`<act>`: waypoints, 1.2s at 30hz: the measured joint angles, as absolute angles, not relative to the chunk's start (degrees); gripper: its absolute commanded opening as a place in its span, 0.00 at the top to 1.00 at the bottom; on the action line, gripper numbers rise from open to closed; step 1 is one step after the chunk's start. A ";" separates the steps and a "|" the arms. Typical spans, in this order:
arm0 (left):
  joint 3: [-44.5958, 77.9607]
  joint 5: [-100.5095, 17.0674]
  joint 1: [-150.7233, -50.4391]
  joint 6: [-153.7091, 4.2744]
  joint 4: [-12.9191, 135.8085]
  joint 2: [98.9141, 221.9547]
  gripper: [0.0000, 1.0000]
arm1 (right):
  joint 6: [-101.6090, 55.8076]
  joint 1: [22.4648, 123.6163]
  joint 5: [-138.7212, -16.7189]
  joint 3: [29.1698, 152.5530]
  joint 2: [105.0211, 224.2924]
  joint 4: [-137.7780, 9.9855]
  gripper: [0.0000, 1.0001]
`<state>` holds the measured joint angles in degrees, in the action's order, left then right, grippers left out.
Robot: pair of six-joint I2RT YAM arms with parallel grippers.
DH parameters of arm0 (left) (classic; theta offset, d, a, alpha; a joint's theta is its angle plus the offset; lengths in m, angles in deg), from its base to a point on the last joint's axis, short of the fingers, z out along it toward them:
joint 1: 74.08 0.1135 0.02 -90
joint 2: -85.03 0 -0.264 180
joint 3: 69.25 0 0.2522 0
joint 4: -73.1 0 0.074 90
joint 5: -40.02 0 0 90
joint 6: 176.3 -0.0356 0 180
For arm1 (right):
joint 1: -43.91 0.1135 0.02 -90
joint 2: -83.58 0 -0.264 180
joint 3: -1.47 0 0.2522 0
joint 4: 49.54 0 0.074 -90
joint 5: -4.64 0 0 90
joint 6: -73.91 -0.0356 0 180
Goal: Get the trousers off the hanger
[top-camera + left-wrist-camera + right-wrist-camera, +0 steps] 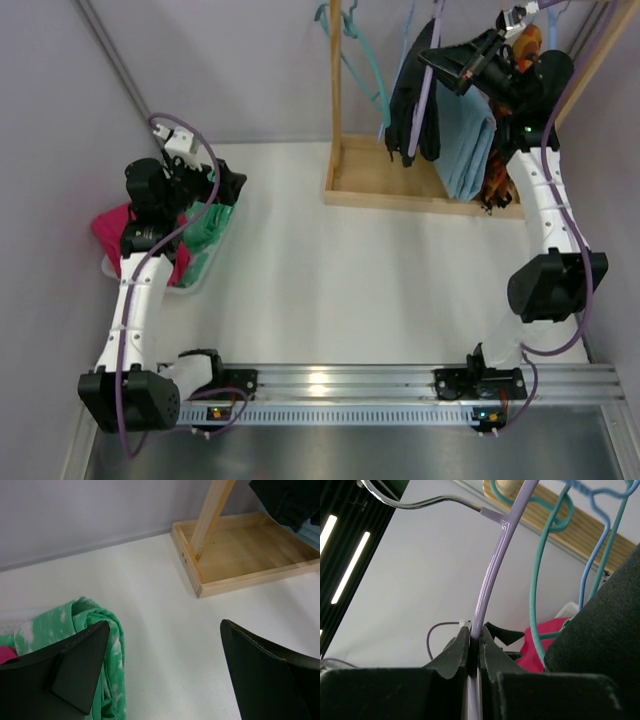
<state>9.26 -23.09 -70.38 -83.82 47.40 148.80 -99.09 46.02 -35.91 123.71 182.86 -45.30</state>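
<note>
Black trousers (412, 95) hang on a lilac hanger (428, 75) at the wooden rack, at the top right of the top view. My right gripper (432, 58) is up at the rack, shut on the hanger's lilac arm. In the right wrist view the jaws (474, 636) pinch the lilac hanger (495, 565) just below its metal hook, and the black cloth of the trousers (605, 645) fills the lower right. My left gripper (225, 185) stands wide open and empty over the table's left side (165, 625), far from the rack.
A teal hanger (535, 580) and a blue hanger (592, 555) hang next to the lilac one. A blue-grey garment (470, 140) hangs right of the trousers. The rack's wooden base tray (400, 190) lies on the table. A basket (190, 282) at the left holds green cloth (75, 622) and pink cloth (115, 228).
</note>
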 measured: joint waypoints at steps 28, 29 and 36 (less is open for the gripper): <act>2.20 -32.38 -119.49 -101.32 66.65 150.22 0.01 | -101.43 44.91 -21.18 78.36 149.03 -35.82 1.00; 2.20 -33.99 -122.29 -100.97 67.92 150.61 0.01 | -100.86 44.89 -21.11 77.57 148.00 -36.45 1.00; 2.20 -43.90 -135.23 -99.75 76.99 156.93 0.01 | -97.34 44.86 -20.46 76.20 141.88 -40.93 1.00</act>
